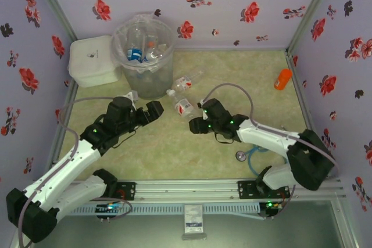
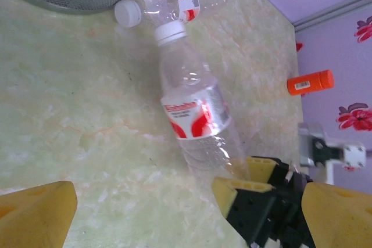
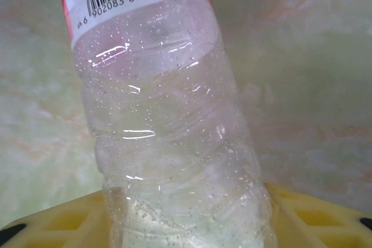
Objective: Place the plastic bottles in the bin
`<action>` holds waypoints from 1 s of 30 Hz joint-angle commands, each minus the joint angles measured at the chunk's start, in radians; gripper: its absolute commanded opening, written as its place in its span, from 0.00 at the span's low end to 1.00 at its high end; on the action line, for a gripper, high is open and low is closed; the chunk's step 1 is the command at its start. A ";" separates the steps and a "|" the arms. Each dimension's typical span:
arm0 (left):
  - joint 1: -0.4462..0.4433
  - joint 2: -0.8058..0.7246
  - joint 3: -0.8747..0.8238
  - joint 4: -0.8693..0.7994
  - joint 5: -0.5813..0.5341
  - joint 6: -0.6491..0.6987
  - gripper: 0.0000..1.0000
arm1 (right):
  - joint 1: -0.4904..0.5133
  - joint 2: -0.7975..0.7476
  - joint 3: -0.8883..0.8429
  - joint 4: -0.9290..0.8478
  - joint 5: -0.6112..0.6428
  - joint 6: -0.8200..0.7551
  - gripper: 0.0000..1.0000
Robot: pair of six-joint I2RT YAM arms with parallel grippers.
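A clear plastic bottle (image 1: 183,107) with a red-white label is held above the table. Its base end sits between my right gripper (image 1: 194,125), whose yellow pads (image 3: 317,219) press it on both sides; the bottle (image 3: 168,143) is seen close up in the right wrist view. My left gripper (image 1: 156,110) is open to the bottle's left with nothing between its fingers, and it looks along the bottle (image 2: 195,108) at the right gripper (image 2: 249,179). A second red-white bottle (image 1: 185,82) lies cap to cap with the first, near the bin (image 1: 165,69), which holds several bottles.
A white lidded box (image 1: 92,60) stands left of the bin. A solid orange bottle-shaped object (image 1: 283,78) lies by the right wall. A stethoscope (image 1: 254,156) rests near the right arm's base. Flowered walls close the table on three sides.
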 commanded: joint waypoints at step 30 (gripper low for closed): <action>-0.041 0.249 -0.044 0.323 0.077 -0.069 0.38 | 0.183 -0.220 -0.300 0.403 -0.088 0.080 0.29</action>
